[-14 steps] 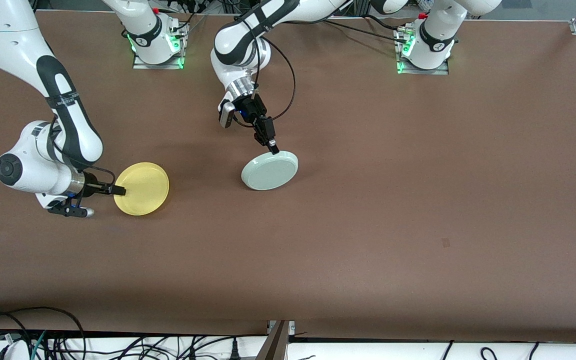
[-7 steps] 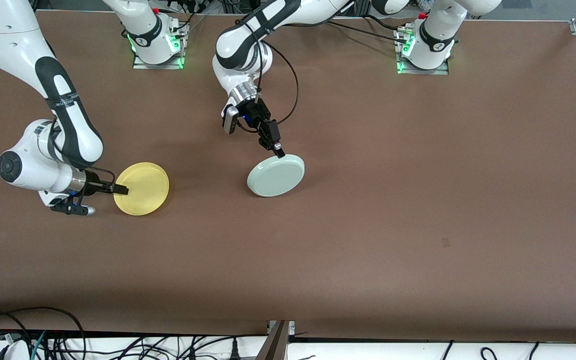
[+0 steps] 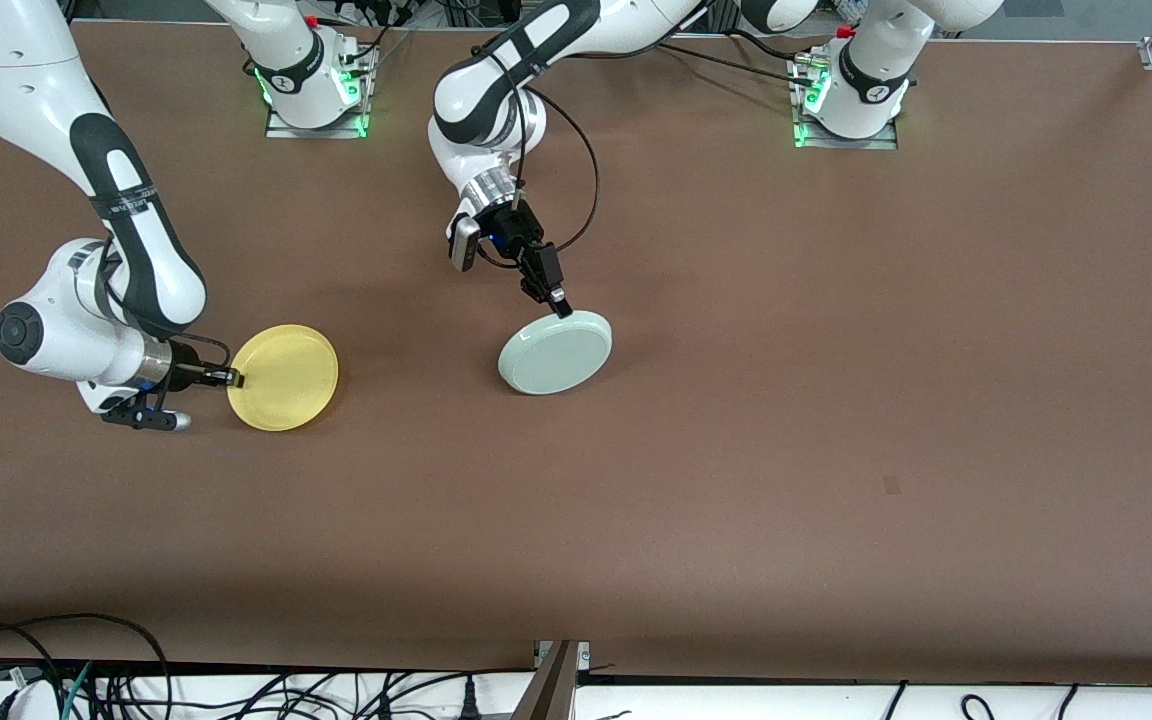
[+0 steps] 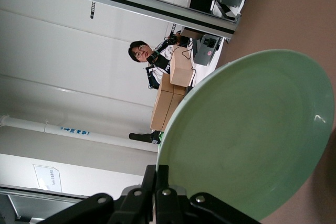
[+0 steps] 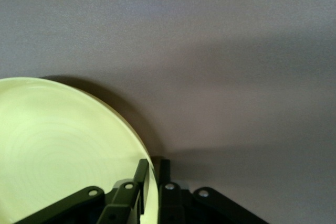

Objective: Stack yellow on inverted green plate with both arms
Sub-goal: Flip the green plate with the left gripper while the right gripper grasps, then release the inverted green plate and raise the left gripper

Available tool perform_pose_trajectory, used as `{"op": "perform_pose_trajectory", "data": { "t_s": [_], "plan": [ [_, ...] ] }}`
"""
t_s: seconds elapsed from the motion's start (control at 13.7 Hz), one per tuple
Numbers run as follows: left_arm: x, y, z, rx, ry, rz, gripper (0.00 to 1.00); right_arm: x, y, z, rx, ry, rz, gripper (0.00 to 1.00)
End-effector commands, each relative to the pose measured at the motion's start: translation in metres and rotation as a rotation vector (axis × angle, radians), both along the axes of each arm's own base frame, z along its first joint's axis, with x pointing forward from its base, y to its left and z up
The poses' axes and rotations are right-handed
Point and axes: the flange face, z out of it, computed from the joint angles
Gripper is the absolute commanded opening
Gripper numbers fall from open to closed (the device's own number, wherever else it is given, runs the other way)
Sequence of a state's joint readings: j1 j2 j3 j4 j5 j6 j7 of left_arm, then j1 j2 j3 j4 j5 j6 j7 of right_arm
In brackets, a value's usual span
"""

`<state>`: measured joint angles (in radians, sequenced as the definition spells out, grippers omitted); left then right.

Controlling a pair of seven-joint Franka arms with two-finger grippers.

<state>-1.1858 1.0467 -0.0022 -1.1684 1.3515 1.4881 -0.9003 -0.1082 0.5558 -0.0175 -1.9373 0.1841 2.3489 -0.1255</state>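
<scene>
1. Yellow plate (image 3: 284, 377) first, the thing nearest the front camera: it sits on the brown table (image 3: 736, 450), toward the right arm's end.
2. Right gripper (image 3: 232, 379) is down low at the plate's rim on the side facing the right arm's end of the table; in the right wrist view its fingers (image 5: 142, 174) are closing on the yellow plate's (image 5: 58, 145) edge, one on each face of the rim.
3. Green plate (image 3: 556, 353) next, a little farther from the camera and near the table's middle, well apart from the yellow one; it is tilted, underside showing.
4. Left gripper (image 3: 560, 303) grips its upper rim, clamped shut; the left wrist view shows the green plate's broad face.
</scene>
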Motion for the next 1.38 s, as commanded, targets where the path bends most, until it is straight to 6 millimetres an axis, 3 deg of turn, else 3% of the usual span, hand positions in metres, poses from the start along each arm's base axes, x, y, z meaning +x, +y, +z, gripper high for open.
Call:
{"op": "perform_pose_trajectory", "data": {
  "t_s": [0.0, 0.36, 0.44, 0.58, 0.66, 0.73, 1.02, 1.31],
  "plan": [
    [0.0, -0.004, -0.005, 0.008, -0.043, -0.001, 0.0, -0.003, 0.001, 0.008, 0.018, -0.019, 0.007, 0.0],
    [-0.01, -0.01, -0.006, 0.003, -0.043, -0.015, 0.04, 0.012, 0.011, 0.021, 0.05, -0.052, -0.01, 0.0],
    [-0.015, -0.012, -0.008, 0.003, -0.039, -0.018, 0.26, 0.014, 0.011, 0.022, 0.05, -0.055, -0.007, 0.0],
    [-0.02, -0.013, -0.007, 0.005, -0.044, -0.015, 0.47, 0.018, 0.011, 0.025, 0.051, -0.069, 0.025, 0.0],
    [-0.025, -0.016, -0.007, 0.005, -0.042, -0.023, 0.62, 0.021, 0.012, 0.029, 0.055, -0.085, 0.069, 0.0],
    [-0.028, -0.016, -0.007, 0.008, -0.042, -0.025, 1.0, 0.025, 0.016, 0.033, 0.065, -0.098, 0.106, 0.0],
    [-0.049, -0.028, -0.003, -0.045, -0.013, -0.023, 1.0, 0.03, 0.022, 0.039, 0.078, -0.104, 0.132, 0.0],
    [-0.068, -0.033, -0.002, -0.277, 0.042, 0.12, 1.0, 0.04, 0.031, 0.057, 0.165, -0.088, 0.09, 0.0]
  ]
}}
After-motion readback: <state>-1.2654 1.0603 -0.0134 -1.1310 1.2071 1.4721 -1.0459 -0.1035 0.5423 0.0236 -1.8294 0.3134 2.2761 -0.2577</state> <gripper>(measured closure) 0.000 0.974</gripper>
